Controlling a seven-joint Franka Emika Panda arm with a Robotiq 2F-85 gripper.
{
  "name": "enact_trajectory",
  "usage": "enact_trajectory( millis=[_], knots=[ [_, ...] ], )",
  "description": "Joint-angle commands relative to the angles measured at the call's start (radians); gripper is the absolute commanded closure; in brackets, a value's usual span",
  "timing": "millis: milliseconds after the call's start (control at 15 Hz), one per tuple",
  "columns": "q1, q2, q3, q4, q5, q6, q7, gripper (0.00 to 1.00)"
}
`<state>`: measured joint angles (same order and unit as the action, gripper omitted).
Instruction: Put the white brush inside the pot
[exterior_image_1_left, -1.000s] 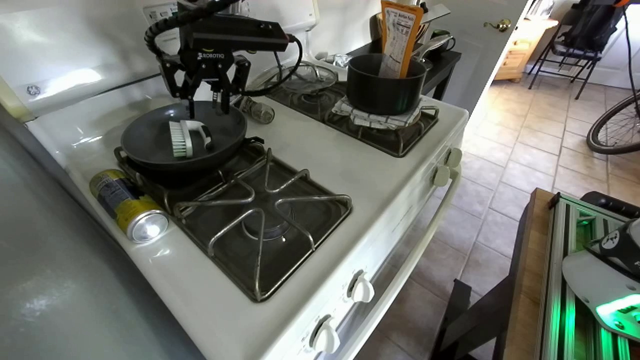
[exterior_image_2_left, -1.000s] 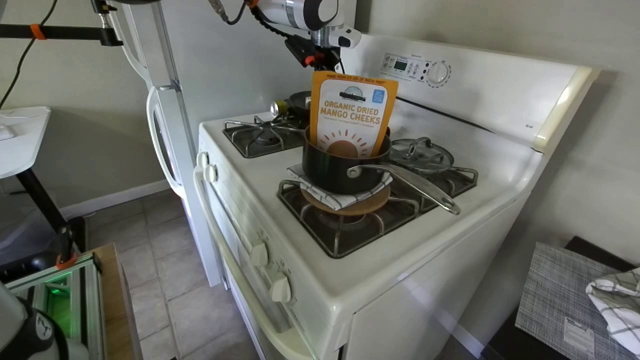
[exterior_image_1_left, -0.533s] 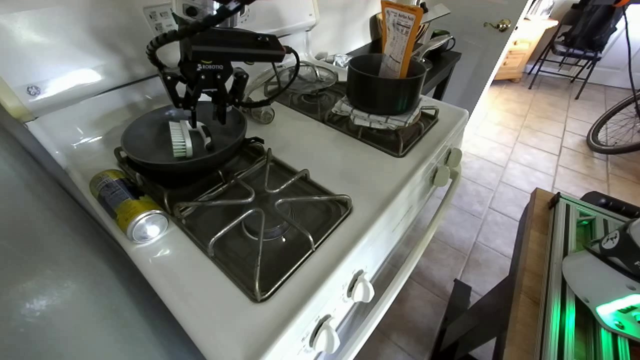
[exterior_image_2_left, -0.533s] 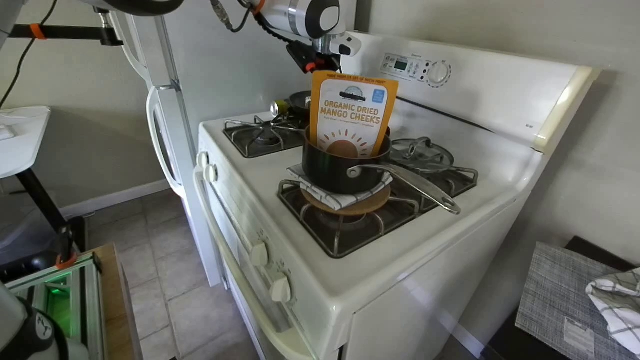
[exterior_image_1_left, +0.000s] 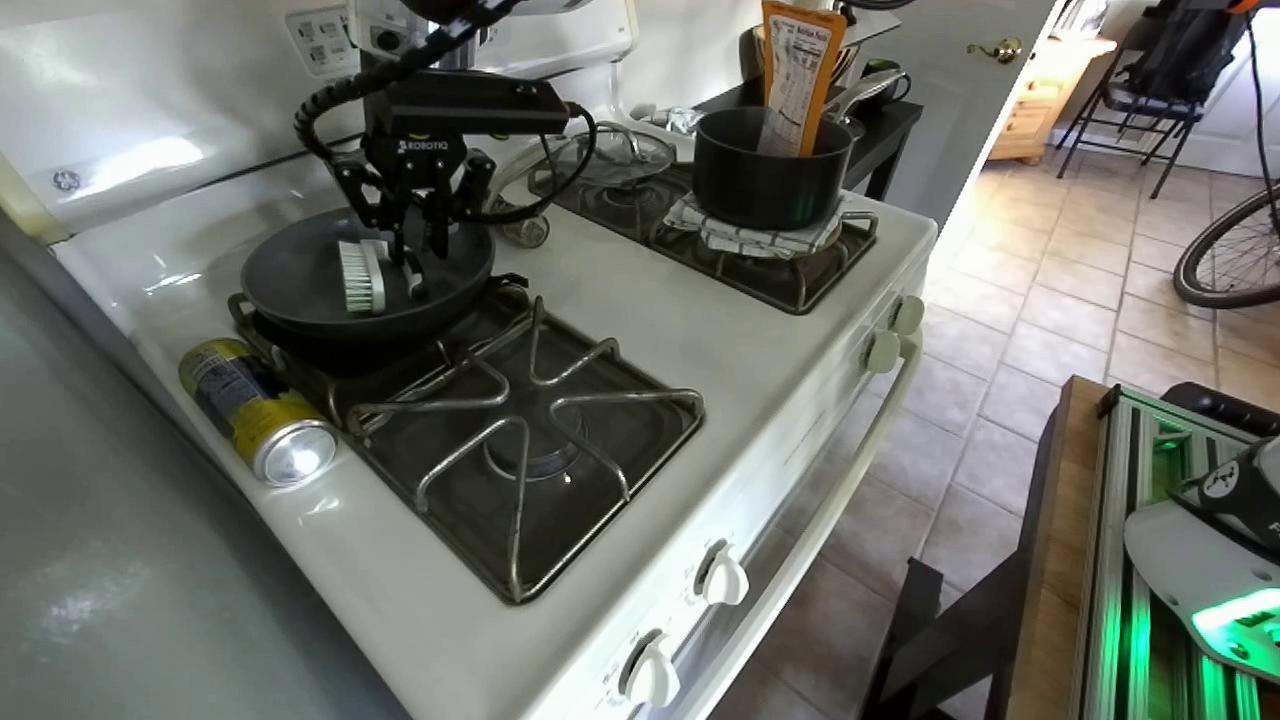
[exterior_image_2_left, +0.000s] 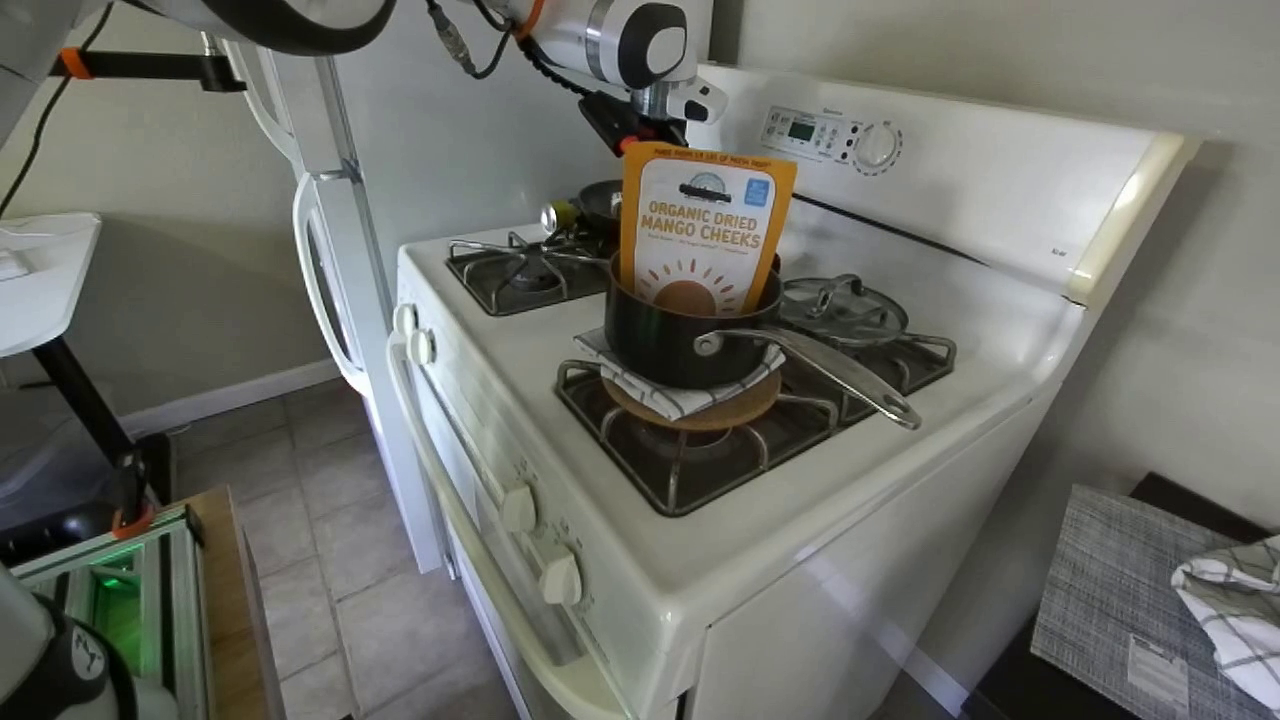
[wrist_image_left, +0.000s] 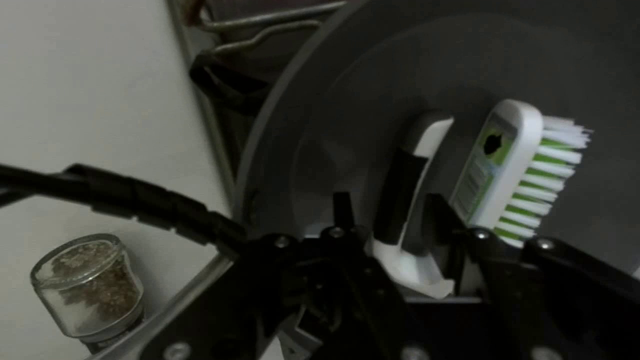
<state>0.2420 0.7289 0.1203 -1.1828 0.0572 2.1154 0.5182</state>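
Observation:
The white brush (exterior_image_1_left: 372, 275) lies in the dark frying pan (exterior_image_1_left: 290, 250) on the back burner, bristles facing away from the handle side. In the wrist view the brush (wrist_image_left: 510, 165) shows its white body, green and white bristles, and a handle with a dark grip. My gripper (exterior_image_1_left: 420, 248) is low over the pan; its fingers (wrist_image_left: 390, 212) stand on either side of the brush handle with gaps visible. The black pot (exterior_image_1_left: 765, 190) stands on a checked cloth on another burner, also seen in an exterior view (exterior_image_2_left: 655, 350). The fingers are hidden in that view.
An orange mango bag (exterior_image_2_left: 705, 230) stands upright in the pot. A glass lid (exterior_image_1_left: 625, 155) lies behind the pot. A yellow can (exterior_image_1_left: 255, 410) lies beside the pan. A glass spice jar (wrist_image_left: 90, 285) is near the pan. The pot's metal handle (exterior_image_2_left: 830, 370) sticks out sideways.
My gripper has moved down to the brush handle, and its fingers look closer together than a second ago. The brush and pot have not visibly moved.

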Motion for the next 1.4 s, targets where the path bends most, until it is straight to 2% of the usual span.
enact_trajectory(
  millis=[0, 333, 467, 600, 667, 733, 867, 933, 1000, 1067, 1133, 1200, 1267, 1333],
  knots=[
    [0.011, 0.054, -0.012, 0.084, 0.029, -0.06, -0.038, 0.65],
    [0.025, 0.095, -0.013, 0.168, 0.015, -0.115, -0.067, 0.55],
    [0.031, 0.115, -0.015, 0.206, 0.012, -0.14, -0.077, 0.54],
    [0.037, 0.138, -0.016, 0.242, 0.012, -0.171, -0.077, 0.58],
    [0.038, 0.15, -0.016, 0.262, 0.014, -0.193, -0.078, 0.63],
    [0.039, 0.164, -0.016, 0.279, 0.014, -0.218, -0.078, 0.64],
    [0.043, 0.185, -0.021, 0.314, 0.011, -0.265, -0.074, 0.73],
    [0.045, 0.198, -0.022, 0.333, 0.01, -0.284, -0.075, 0.73],
    [0.046, 0.207, -0.024, 0.35, 0.009, -0.31, -0.075, 0.79],
    [0.048, 0.218, -0.026, 0.369, 0.007, -0.331, -0.077, 0.75],
    [0.051, 0.228, -0.029, 0.388, 0.004, -0.353, -0.077, 0.75],
    [0.053, 0.235, -0.031, 0.402, 0.002, -0.369, -0.077, 0.79],
    [0.058, 0.237, -0.035, 0.419, -0.005, -0.386, -0.079, 0.94],
    [0.054, 0.225, -0.023, 0.415, -0.022, -0.393, -0.078, 0.96]
  ],
)
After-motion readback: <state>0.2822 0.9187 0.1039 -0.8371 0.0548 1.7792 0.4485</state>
